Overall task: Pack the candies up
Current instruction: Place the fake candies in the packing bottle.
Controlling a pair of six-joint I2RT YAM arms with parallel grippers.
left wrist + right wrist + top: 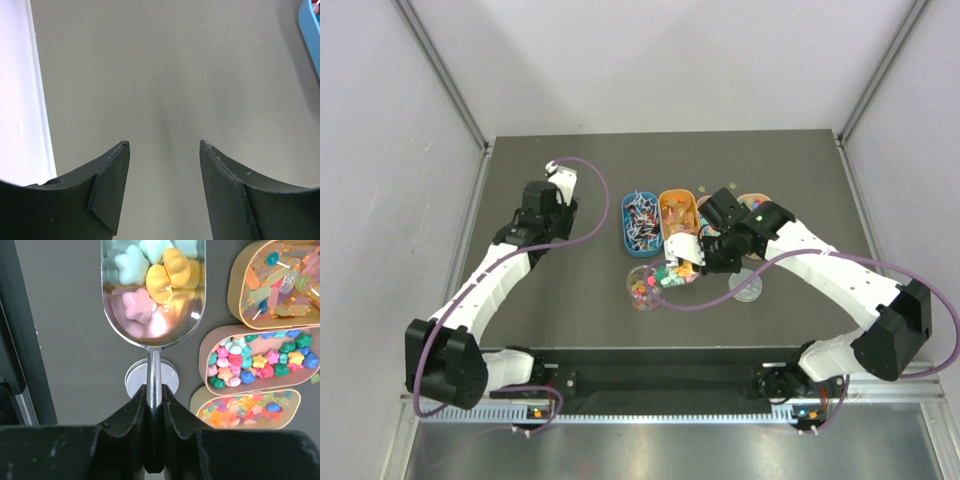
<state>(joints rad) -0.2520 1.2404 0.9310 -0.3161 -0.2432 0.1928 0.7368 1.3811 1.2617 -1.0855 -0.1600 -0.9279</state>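
Above table (65, 340), left fingers (112, 170) gape; right fingers (127, 417) clamp scoop (153, 371), seemingly gummy candies (137, 305) ahead.

A blue tray (626, 235) and an orange tray (665, 197) full of candies (640, 220) are set side by side on the table (570, 295), and a scoop (682, 248) is held by the right gripper (703, 252) near a clear jar (642, 288).

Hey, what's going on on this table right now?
The right gripper is shut on the handle of a metal scoop loaded with star-shaped candies, held above the table beside the oval trays of sweets. The left gripper hangs open over bare table, holding nothing. A clear jar, partly filled, stands near the scoop.
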